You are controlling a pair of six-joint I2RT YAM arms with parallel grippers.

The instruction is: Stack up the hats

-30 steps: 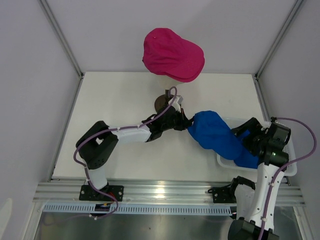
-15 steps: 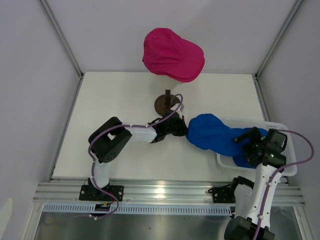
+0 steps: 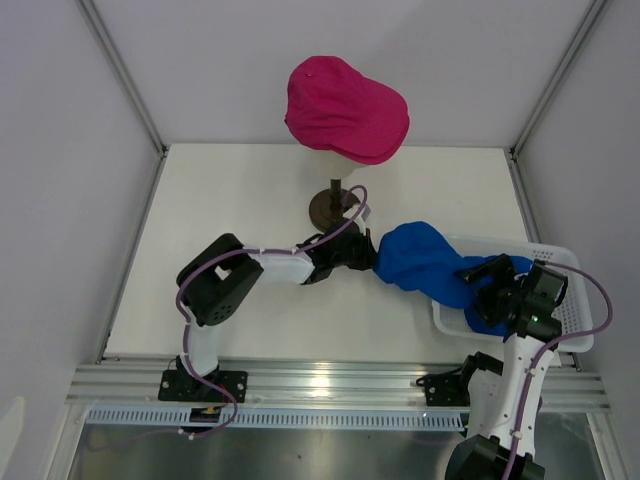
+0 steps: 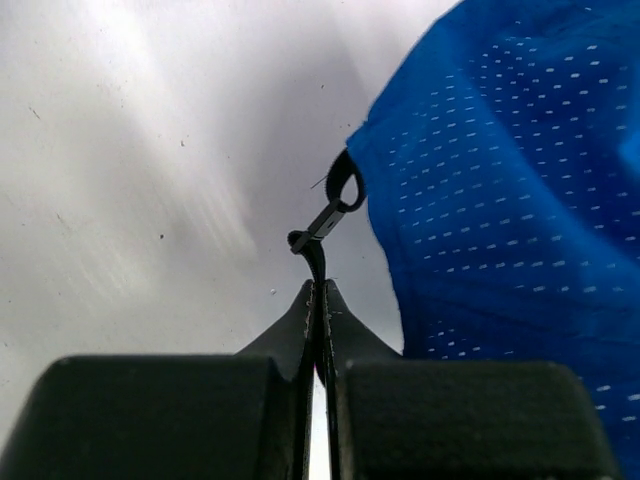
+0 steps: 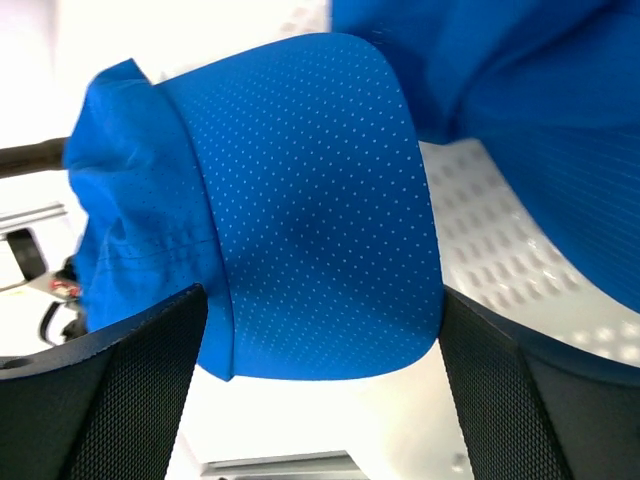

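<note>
A blue hat (image 3: 425, 270) is stretched low over the surface (image 3: 230, 200). Its long axis runs from the middle of the surface toward the near right corner, where its far end reaches into the basket (image 3: 575, 300). The end of the hat toward the middle is held by the left claw (image 3: 372, 255). In the left wrist view that claw (image 4: 318, 290) is seen clenched on the black strap (image 4: 335, 200) hanging from the hat's edge. The right claw (image 3: 485, 275) is held over the basket with its jaws spread wide. In the right wrist view the blue brim (image 5: 320, 200) is seen between the fingers (image 5: 110, 390) and pointing toward the camera. Whether the brim is touched by them cannot be told. More blue fabric (image 5: 540, 110) is seen lying on the basket's mesh floor. A pink hat (image 3: 345, 108) is set high on the stand (image 3: 325, 207) at the middle of the far edge, well apart from the blue one, with its brim turned to the near right.
</note>
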